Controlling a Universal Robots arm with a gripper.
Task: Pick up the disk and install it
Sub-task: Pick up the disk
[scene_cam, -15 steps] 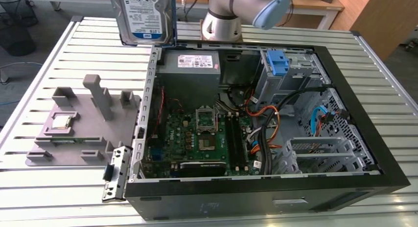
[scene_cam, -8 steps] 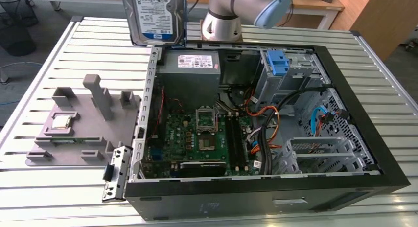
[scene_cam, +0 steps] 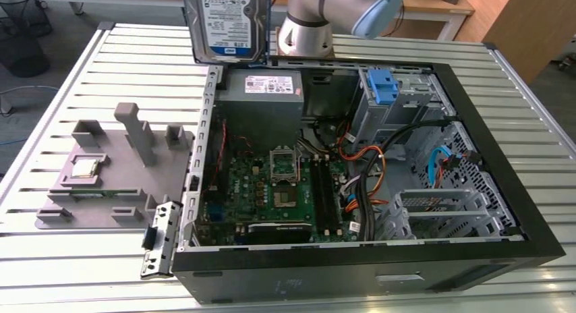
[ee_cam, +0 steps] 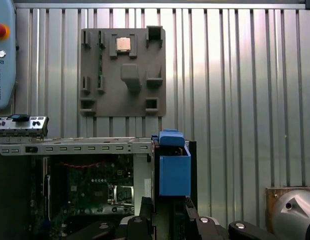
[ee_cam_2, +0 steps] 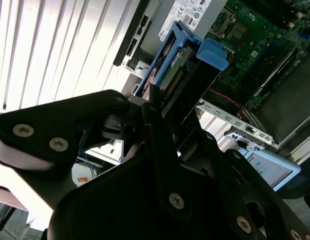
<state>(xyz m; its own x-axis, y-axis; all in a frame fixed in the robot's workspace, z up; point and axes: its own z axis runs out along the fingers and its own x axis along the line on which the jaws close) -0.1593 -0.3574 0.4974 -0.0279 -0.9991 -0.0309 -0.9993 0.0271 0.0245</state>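
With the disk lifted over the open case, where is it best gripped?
Probably by one short end, pinched across its thin body from above, as the gripper does now: the disk hangs upright, and its broad flat faces suit a pinch.

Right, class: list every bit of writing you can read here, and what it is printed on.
Flat silver hard drive, blue-and-white label: too small to read.
Grey power-supply box, white sticker: too small to read.
Pale blue pendant: brand name only, unquoted.

Upright disk (scene_cam: 225,23) beside open computer case (scene_cam: 360,272), grey fixture (scene_cam: 108,158) on slatted table (scene_cam: 54,279)
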